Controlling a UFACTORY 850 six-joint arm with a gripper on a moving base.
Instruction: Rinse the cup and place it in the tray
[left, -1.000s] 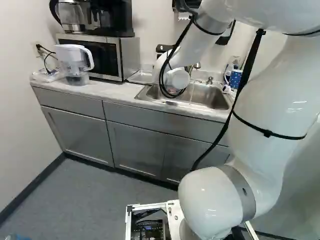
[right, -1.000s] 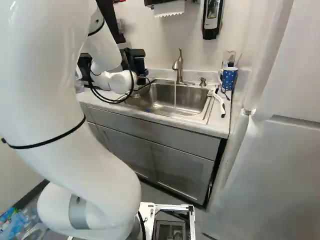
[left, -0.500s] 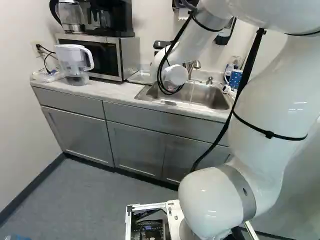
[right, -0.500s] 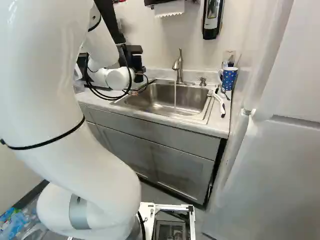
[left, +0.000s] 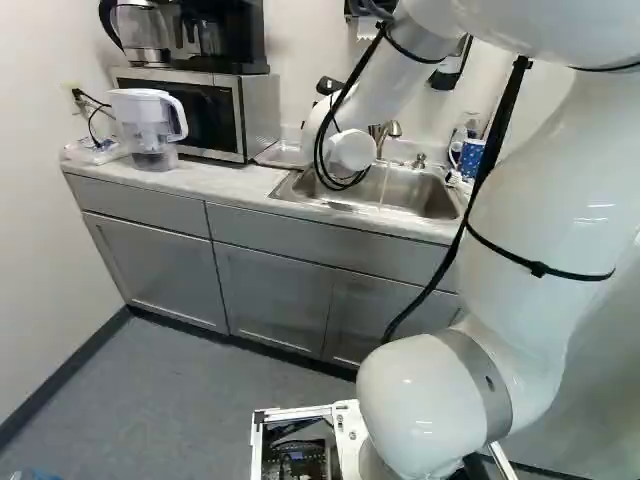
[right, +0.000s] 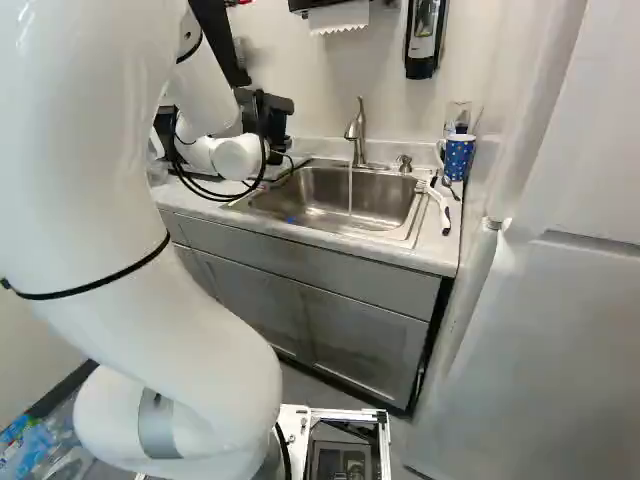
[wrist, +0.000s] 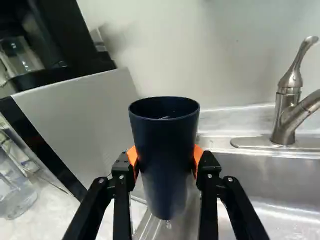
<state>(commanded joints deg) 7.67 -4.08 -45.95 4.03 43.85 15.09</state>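
Observation:
Beyond the white wrist, dark parts of my gripper (right: 275, 112) show in the right base view; its fingertips are hidden there. In the wrist view my gripper (wrist: 165, 161) is shut on the dark blue cup (wrist: 164, 135), orange pads pressing both sides. The cup is roughly upright, mouth up, above the sink's left end, with a drip under its base. Water runs from the faucet (right: 356, 130) into the sink (right: 330, 195), to the right of the cup. A flat tray (left: 280, 153) lies on the counter left of the sink.
A microwave (left: 245, 110) with a coffee maker on it and a water pitcher (left: 150, 125) stand on the counter's left part. Right of the sink are a blue dotted mug (right: 457, 158) and a white-handled brush (right: 440, 208). A soap dispenser (right: 425, 35) hangs above.
My wrist has shifted slightly left, away from the faucet, uncovering more of it in the left base view. The gripper, holding the cup, has turned. The base has not moved.

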